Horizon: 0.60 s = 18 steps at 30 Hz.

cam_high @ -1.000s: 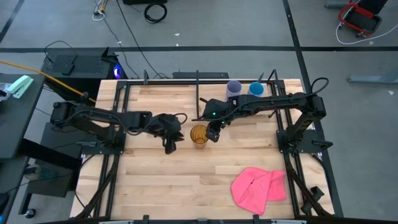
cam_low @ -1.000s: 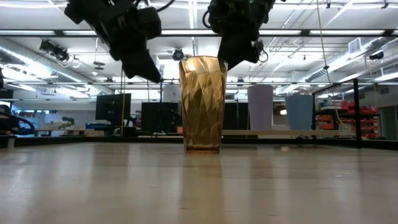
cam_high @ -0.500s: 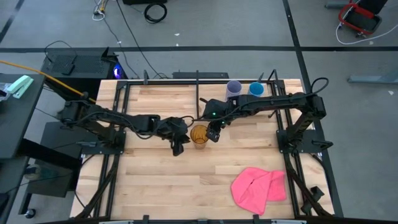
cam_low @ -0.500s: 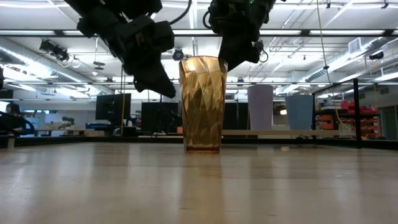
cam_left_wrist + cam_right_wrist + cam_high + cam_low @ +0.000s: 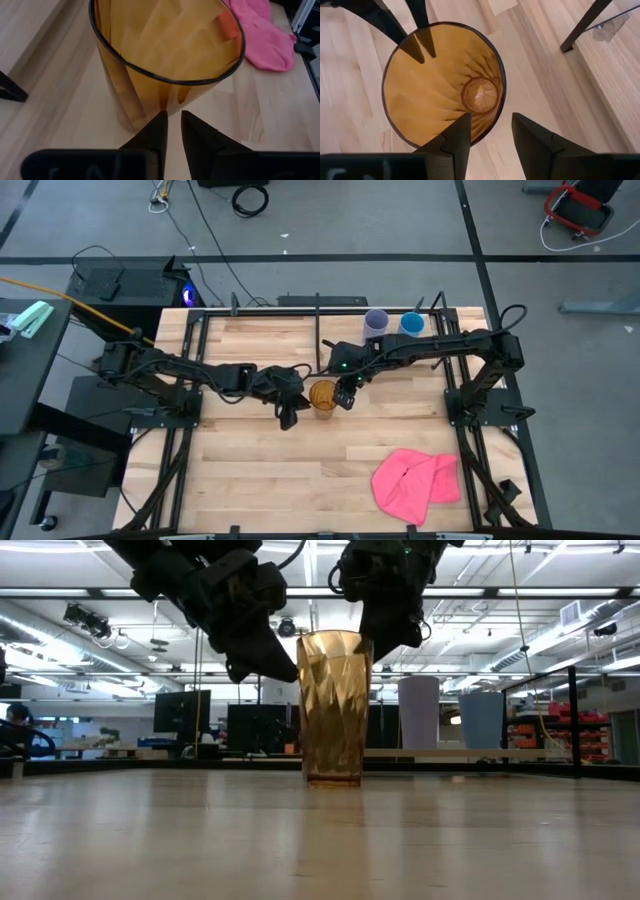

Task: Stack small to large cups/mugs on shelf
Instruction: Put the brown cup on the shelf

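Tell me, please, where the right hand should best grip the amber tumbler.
Grip the amber tumbler at its rim, coming from above, one finger inside and one outside. It stands upright and open-topped, and the right hand, open, already straddles the rim. The left hand crowds the opposite side.

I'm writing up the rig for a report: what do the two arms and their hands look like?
Both arms are black and jointed, with thin black cables looping along them. The left hand and the right hand each end in two flat, dark, pointed fingers. A small green light glows on the right arm.

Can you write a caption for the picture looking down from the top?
Both end effectors, left and right, flank the amber tumbler on the table.
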Each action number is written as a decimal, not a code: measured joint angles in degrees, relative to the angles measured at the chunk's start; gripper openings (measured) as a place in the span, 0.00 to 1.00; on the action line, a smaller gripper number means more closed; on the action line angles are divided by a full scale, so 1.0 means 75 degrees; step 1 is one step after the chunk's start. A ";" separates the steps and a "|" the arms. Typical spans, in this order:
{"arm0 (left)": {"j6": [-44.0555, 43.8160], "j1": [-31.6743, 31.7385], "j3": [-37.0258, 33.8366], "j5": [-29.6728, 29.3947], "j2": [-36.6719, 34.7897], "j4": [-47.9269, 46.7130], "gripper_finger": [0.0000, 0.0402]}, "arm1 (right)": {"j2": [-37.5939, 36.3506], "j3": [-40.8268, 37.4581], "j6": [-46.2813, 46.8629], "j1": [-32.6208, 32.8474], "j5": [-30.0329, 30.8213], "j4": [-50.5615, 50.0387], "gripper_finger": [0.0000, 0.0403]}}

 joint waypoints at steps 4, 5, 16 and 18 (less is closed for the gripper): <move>0.0002 0.0000 0.0000 0.0001 0.0000 0.0039 0.14 | 0.0000 0.0000 -0.0004 0.0000 0.0000 0.0000 0.37; 0.0005 0.0000 0.0000 0.0003 0.0000 0.0097 0.14 | 0.0000 0.0000 -0.0004 0.0000 0.0000 0.0000 0.37; 0.0040 0.0006 0.0006 0.0009 -0.0003 0.0490 0.13 | 0.0000 0.0000 -0.0007 -0.0020 0.0033 -0.0005 0.35; 0.0044 0.0006 0.0006 0.0009 0.0034 0.0580 0.12 | 0.0000 0.0000 -0.0006 -0.0056 0.0030 -0.0009 0.34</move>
